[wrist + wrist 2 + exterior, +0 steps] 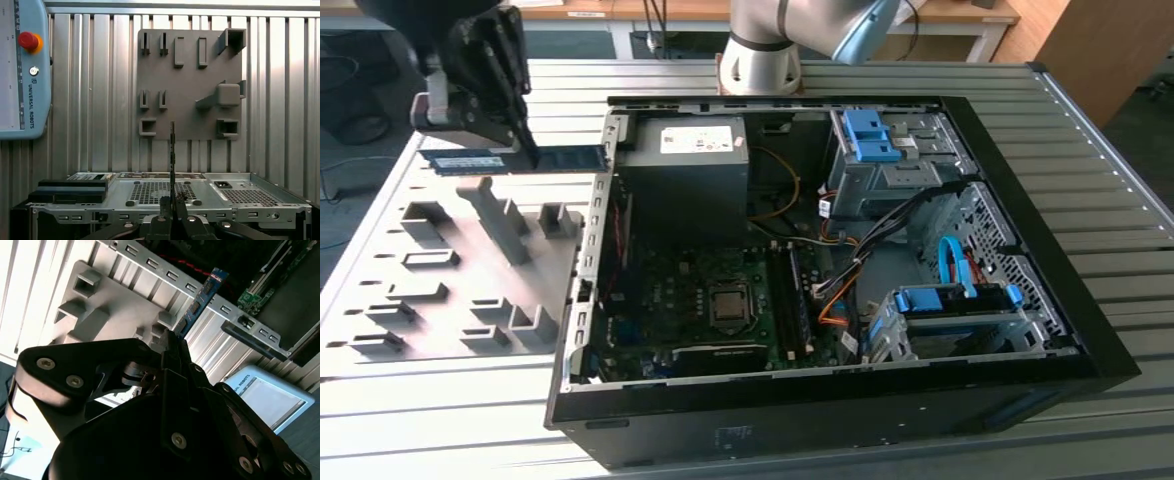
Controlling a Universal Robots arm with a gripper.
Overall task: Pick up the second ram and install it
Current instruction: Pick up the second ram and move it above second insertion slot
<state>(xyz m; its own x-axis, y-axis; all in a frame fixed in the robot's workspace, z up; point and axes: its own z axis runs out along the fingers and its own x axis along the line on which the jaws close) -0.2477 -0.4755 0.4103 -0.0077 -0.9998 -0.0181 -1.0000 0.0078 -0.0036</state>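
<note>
The second ram [520,159] is a long dark blue-green stick, lying level in the air above the far end of the grey holder plate [400,290], at the exterior view's left of the open computer case [1041,300]. My gripper [523,148] is shut on it near its middle. In the second wrist view the blue stick [201,304] juts out past the gripper [176,343] toward the case wall. The first wrist view has the ram [172,150] edge-on, rising from the gripper [172,204]. The motherboard [707,300] lies in the case floor, with long dark memory slots [790,290] beside the processor.
Grey holder blocks [500,215] stand up from the plate under the ram. Inside the case are a power supply [700,145], blue drive brackets [870,135] and loose cables [841,290]. A teach pendant [20,70] lies on the ribbed table [1107,170]. The arm's base [761,60] is behind the case.
</note>
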